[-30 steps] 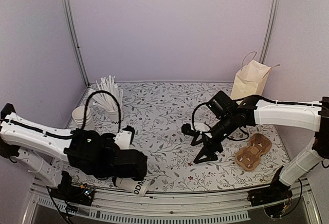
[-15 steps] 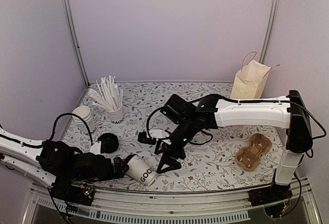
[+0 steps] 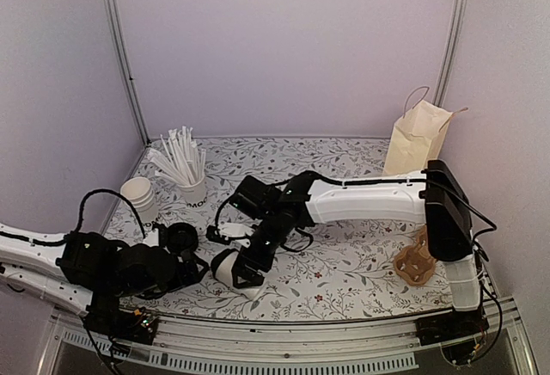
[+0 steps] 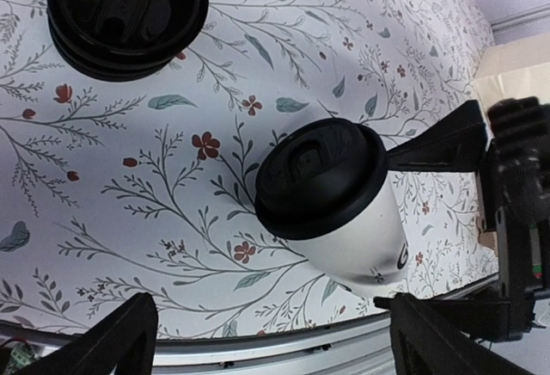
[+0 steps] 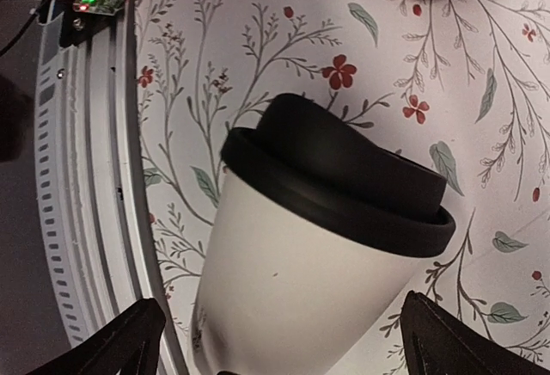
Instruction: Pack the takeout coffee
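The coffee [image 3: 225,265] lies on its side at the lower centre of the top view, black lid [image 4: 316,177] on. The right gripper [image 5: 282,306] straddles it — jaws wide, neither finger visibly touching. The left gripper [image 4: 272,306], just left of it, is also spread wide and holds nothing. Spare lids [image 4: 127,9] sit in the upper left of the left wrist view.

Soft, even light with a faint lilac cast fills the overhead view, and shadows on the table [image 3: 344,280] are pale and diffuse. In the left wrist view the takeout coffee [image 4: 331,203] is sharp, with a dull sheen on its lid, and the bottom corners are dark and blurred. The right wrist view dims toward its left edge, possibly shaded from above.
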Controlling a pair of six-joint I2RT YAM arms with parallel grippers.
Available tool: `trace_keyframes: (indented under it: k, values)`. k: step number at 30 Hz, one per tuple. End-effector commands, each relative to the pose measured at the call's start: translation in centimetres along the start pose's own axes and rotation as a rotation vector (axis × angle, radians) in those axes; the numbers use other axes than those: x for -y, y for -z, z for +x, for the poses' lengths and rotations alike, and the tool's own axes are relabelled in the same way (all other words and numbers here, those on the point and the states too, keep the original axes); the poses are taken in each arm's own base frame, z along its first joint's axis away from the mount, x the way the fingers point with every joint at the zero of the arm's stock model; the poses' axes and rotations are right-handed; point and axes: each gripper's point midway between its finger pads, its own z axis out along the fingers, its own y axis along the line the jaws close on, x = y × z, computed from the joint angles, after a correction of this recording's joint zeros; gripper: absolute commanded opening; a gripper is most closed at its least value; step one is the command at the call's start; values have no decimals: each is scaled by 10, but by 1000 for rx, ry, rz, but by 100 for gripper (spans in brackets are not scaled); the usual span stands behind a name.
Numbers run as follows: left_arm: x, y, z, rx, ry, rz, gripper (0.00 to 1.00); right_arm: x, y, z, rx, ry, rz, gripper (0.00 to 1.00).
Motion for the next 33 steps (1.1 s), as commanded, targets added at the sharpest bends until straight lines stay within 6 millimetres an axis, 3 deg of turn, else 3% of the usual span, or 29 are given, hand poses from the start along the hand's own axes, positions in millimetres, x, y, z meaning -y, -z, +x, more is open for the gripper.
trace_keyframes:
  k: [1,7,13,15,18,22,25,29,33]
  values:
    - [-2,2,-15,60,17,-19,96,29,-23,18,-82,-91,133,98]
    - [4,5,-23,89,-15,-14,96,43,-39,30,-127,-83,181,91]
    - [25,17,-42,146,-96,63,98,45,-27,30,-109,-70,157,77]
    - [40,27,-54,189,-175,115,99,49,-15,29,-69,-80,118,74]
    - [62,45,-72,255,-293,199,100,50,19,20,45,-63,33,71]
    - [110,71,-84,309,-520,407,100,32,81,10,231,81,-22,71]
    - [149,81,-75,260,-685,542,100,11,104,16,301,216,-42,72]
    - [186,62,-43,77,-881,577,100,-7,130,22,348,289,-47,72]
    - [211,53,-25,-12,-942,629,99,-9,138,26,360,314,-22,72]
